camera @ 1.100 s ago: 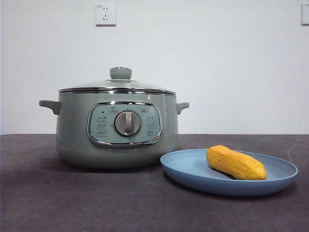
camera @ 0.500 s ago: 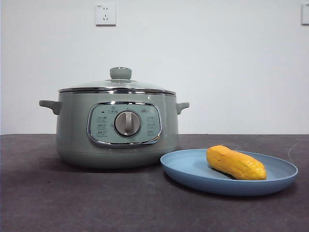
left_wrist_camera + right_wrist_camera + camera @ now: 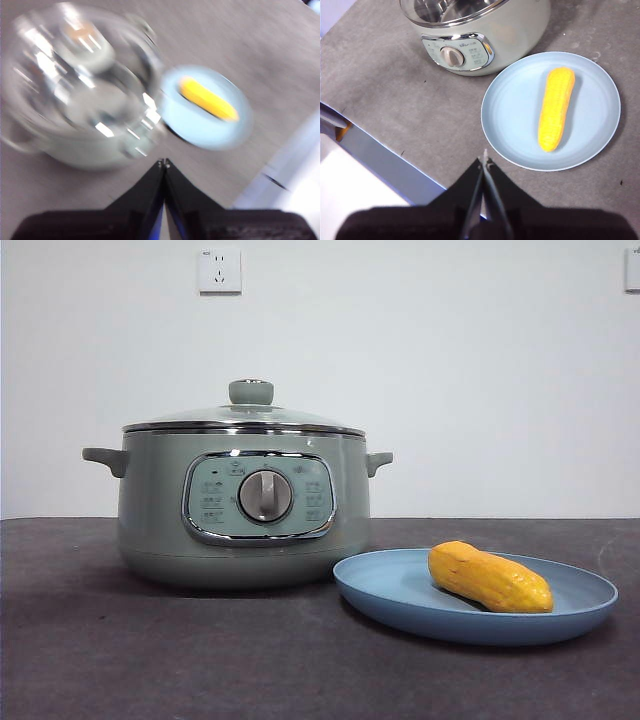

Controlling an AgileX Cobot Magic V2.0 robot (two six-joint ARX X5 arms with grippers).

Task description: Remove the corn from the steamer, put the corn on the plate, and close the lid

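Plate sits nearest on the dark table, corn lying on it near the middle. Just behind and beside the plate stands the steamer, lid seated on its rim, knob up. Left gripper and right gripper both hang high above the table, jaws pressed together, holding nothing.

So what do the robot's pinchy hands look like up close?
Each one is black and made of two flat, wedge-shaped jaws that narrow to a thin point. On the left gripper a strip of blue shows along the inner edges of the jaws, though that picture is blurry. The right gripper looks plain matte black, with tiny pale tips. No cables or markings show.
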